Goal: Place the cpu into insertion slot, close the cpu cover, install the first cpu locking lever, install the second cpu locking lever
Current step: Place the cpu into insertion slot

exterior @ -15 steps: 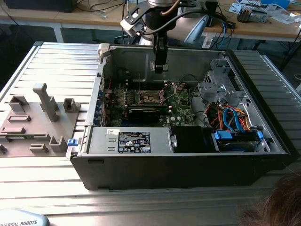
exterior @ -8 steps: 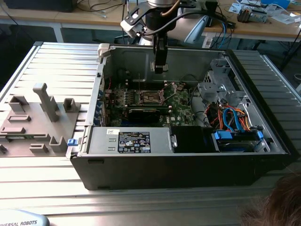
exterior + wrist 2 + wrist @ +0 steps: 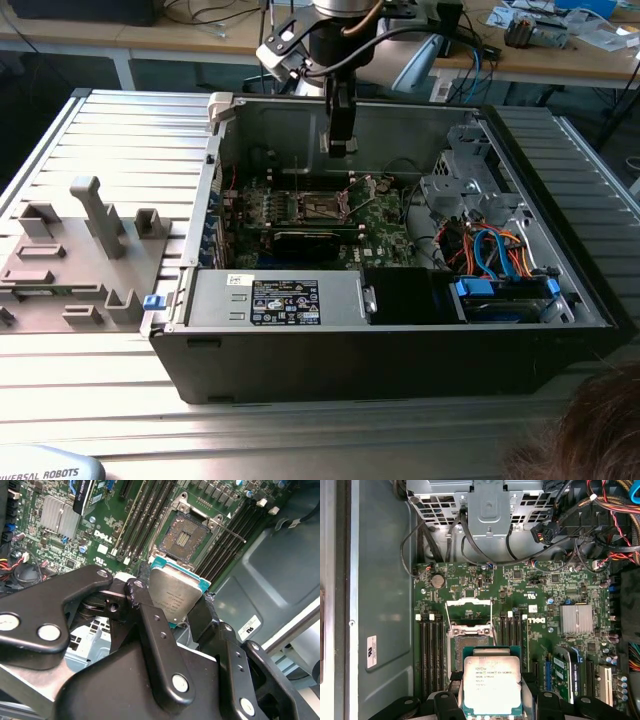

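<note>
The gripper (image 3: 491,697) clamps the cpu (image 3: 492,677) between its fingers. The insertion slot (image 3: 186,534) lies bare beneath, with its cpu cover (image 3: 468,611) raised.

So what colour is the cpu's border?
Teal-green, on the cpu, best in the first wrist view.

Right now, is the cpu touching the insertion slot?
Apart. In the exterior view the gripper hangs above the insertion slot; second wrist view shows it gripping the cpu.
</note>
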Controlling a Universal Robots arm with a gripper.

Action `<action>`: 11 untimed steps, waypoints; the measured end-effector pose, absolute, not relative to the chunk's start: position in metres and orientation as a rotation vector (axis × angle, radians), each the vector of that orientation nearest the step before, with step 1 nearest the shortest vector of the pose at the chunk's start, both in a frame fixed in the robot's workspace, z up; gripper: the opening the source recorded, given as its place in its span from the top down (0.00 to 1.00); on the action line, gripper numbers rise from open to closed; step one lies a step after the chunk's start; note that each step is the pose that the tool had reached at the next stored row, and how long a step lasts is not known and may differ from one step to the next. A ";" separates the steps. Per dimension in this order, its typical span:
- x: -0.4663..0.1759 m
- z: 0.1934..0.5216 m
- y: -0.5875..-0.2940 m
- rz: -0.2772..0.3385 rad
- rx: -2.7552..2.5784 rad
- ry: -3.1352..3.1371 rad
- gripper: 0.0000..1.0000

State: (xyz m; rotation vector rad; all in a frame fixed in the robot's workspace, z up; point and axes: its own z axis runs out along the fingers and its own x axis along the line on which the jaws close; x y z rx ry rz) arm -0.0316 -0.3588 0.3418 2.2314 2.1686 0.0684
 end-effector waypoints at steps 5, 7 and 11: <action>-0.032 0.341 -0.359 0.069 2.231 2.169 0.46; -0.032 0.340 -0.359 0.069 2.231 2.169 0.46; -0.032 0.339 -0.359 0.069 2.231 2.169 0.46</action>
